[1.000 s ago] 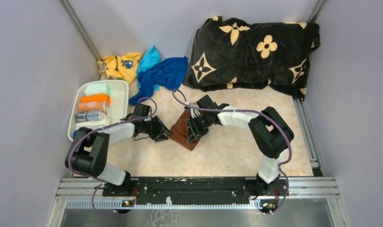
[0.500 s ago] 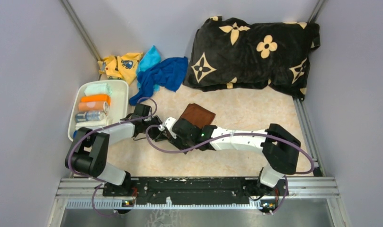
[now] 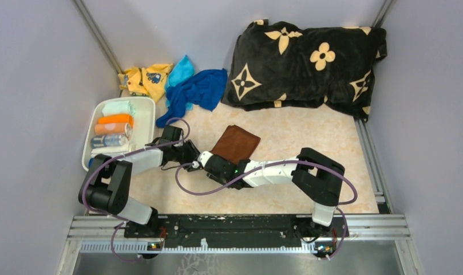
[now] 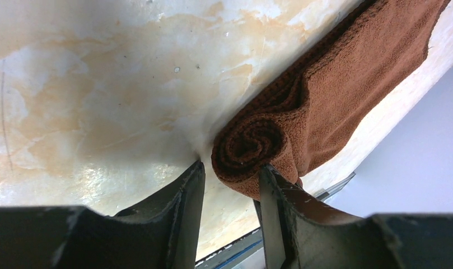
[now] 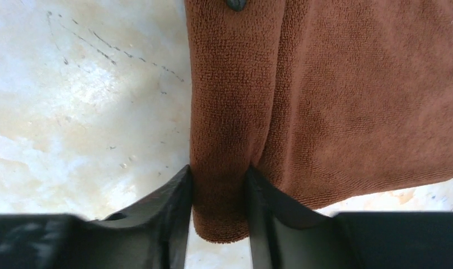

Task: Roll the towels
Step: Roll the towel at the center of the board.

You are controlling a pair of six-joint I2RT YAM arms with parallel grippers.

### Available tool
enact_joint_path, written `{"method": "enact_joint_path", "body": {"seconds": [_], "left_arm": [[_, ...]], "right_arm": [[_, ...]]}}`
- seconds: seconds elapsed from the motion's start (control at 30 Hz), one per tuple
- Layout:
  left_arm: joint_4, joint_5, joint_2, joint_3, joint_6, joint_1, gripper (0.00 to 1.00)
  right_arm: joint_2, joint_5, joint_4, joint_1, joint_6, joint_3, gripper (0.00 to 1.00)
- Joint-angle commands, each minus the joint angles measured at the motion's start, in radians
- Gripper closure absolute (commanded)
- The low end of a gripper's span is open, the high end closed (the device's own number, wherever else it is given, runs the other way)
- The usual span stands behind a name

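The brown towel [image 3: 236, 143] lies mid-table [image 3: 286, 137], flat at its far end and rolled at its near-left edge. From the top camera I cannot see that roll, because both wrists cover it. Only the left wrist camera shows the spiral end [image 4: 252, 143], with the left gripper [image 4: 230, 168] open around it. The right wrist camera shows the roll side-on [image 5: 224, 112], squeezed between the fingers of the right gripper [image 5: 218, 174]. A small dark object at that view's top edge is cut off and I cannot identify it. Only the overhead view takes in the white bin [image 3: 146, 109] of rolled cloths at left, the blue cloths [image 3: 197, 91] beyond and the black pillow [image 3: 309, 63].
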Motion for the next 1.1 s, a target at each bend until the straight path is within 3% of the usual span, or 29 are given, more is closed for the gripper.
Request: {"method": "enact_joint_path", "body": {"seconds": [0.0,0.1,0.23,0.47,0.67,0.8,1.07], "left_arm": [[-0.038,-0.074,0.008,-0.009,0.011,-0.003,0.51],[-0.054,-0.078,-0.015,-0.004,0.018,-0.002,0.48],[-0.084,-0.104,-0.087,-0.002,0.028,-0.001,0.4],[-0.177,-0.149,-0.229,-0.007,0.048,0.0,0.32],[-0.152,-0.096,-0.293,-0.053,0.022,0.0,0.3],[-0.087,-0.054,-0.269,-0.063,0.011,-0.001,0.34],[0.057,0.0,-0.144,-0.033,0.012,-0.011,0.4]], "right_arm": [[0.045,-0.022,-0.009,0.007,-0.019,-0.018,0.7],[0.013,-0.127,-0.021,-0.002,-0.028,-0.008,0.85],[-0.008,-0.39,-0.032,-0.076,0.006,0.019,1.0],[0.039,-0.914,0.028,-0.271,0.105,0.034,1.0],[0.14,-1.225,0.158,-0.424,0.262,0.017,1.0],[0.202,-1.346,0.29,-0.496,0.411,-0.024,1.0],[0.294,-1.382,0.309,-0.558,0.494,-0.023,0.98]]}}
